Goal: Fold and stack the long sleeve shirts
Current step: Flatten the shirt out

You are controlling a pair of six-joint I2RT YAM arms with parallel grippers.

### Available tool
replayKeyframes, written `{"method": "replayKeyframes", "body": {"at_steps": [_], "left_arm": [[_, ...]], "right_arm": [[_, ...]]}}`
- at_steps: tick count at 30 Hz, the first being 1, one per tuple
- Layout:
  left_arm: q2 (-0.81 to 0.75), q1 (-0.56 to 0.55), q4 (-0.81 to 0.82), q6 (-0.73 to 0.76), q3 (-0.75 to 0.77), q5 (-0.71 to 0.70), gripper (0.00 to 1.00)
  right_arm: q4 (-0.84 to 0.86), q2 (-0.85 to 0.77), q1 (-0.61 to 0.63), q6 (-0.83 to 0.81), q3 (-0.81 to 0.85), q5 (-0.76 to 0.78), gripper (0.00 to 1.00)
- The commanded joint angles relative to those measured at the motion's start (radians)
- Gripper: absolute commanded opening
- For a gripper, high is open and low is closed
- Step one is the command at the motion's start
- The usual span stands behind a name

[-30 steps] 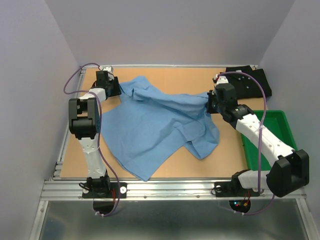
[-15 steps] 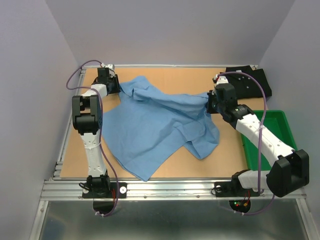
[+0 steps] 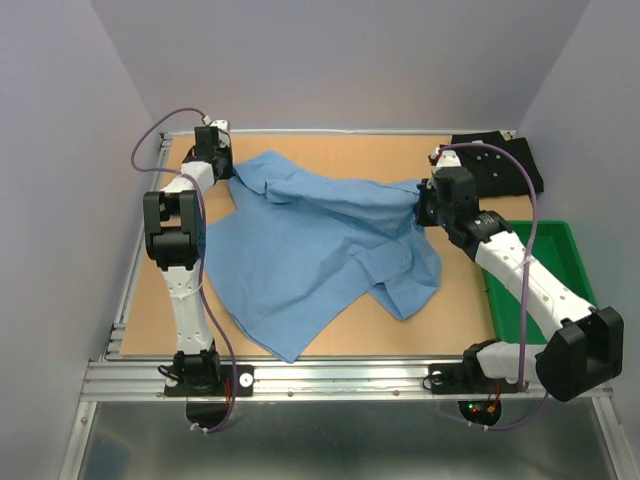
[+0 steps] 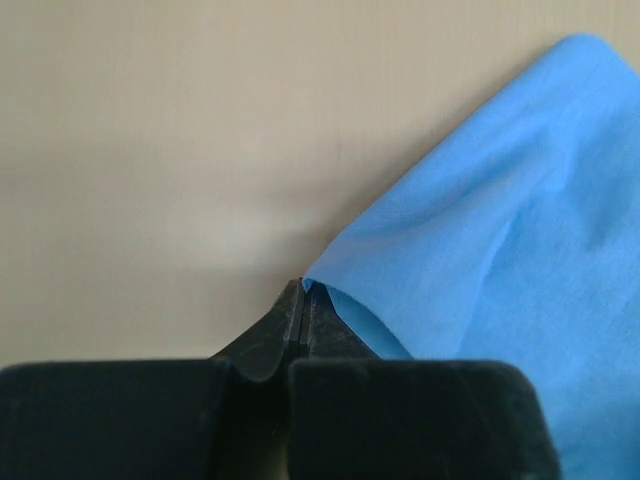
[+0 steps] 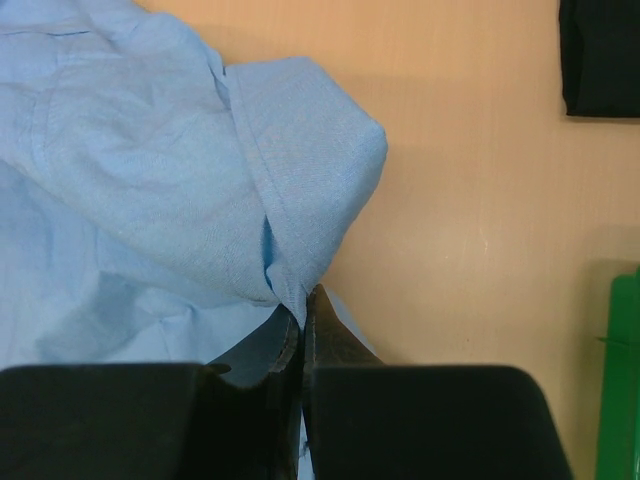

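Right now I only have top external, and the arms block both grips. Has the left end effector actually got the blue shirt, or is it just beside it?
Observer: It's got it. In the left wrist view the left end effector is shut, with the light blue shirt caught between the tips.
Operator: How deep is that grip?
Observer: Shallow. Only a thin corner of cloth sits at the very tips. The rest drapes off to the right.
Operator: And the right side?
Observer: In the right wrist view the right end effector is shut on a gathered fold of the same shirt, with a rounded hem edge bunched just above the tips.
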Motion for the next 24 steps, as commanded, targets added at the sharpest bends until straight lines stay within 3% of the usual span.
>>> {"method": "replayKeyframes", "body": {"at_steps": [1, 2, 4, 5, 8, 10, 15, 16, 17, 19, 22, 24], "left_arm": [[-0.245, -0.043, 0.144, 0.222, 0.068, -0.262, 0.0], [-0.245, -0.057, 0.189, 0.223, 0.055, -0.315, 0.0], [-0.317, -0.111, 0.317, 0.369, -0.047, -0.477, 0.0], [-0.34, -0.129, 0.496, 0.478, -0.101, -0.522, 0.0], [-0.371, -0.164, 0.689, 0.552, -0.231, -0.64, 0.05], [-0.347, -0.171, 0.705, 0.543, -0.257, -0.695, 0.17], [-0.346, -0.221, 0.775, 0.568, -0.356, -0.731, 0.18], [-0.35, -0.224, 0.781, 0.563, -0.384, -0.708, 0.35], [-0.342, -0.226, 0.743, 0.518, -0.377, -0.713, 0.59], [-0.296, -0.218, 0.647, 0.458, -0.302, -0.799, 0.78], [-0.27, -0.179, 0.393, 0.198, -0.233, -0.87, 0.82], [-0.291, -0.145, 0.248, 0.024, -0.197, -0.846, 0.82]], "right_arm": [[0.043, -0.067, -0.006, -0.026, -0.027, 0.042, 0.01], [0.043, -0.071, -0.006, -0.026, -0.027, 0.045, 0.01], [0.043, -0.084, -0.006, -0.029, -0.032, 0.05, 0.01], [0.043, -0.088, -0.006, -0.029, -0.033, 0.051, 0.01], [0.043, -0.088, -0.006, -0.029, -0.039, 0.051, 0.01], [0.045, -0.084, -0.006, -0.024, -0.044, 0.042, 0.01], [0.043, -0.071, -0.006, -0.015, -0.042, 0.021, 0.01], [0.043, -0.067, -0.006, -0.015, -0.041, 0.021, 0.01], [0.043, -0.065, -0.006, -0.015, -0.039, 0.019, 0.01], [0.043, -0.056, -0.006, -0.02, -0.033, 0.015, 0.01], [0.043, -0.053, -0.006, -0.021, -0.025, 0.008, 0.01], [0.042, -0.056, -0.006, -0.023, -0.024, 0.008, 0.02]]}}
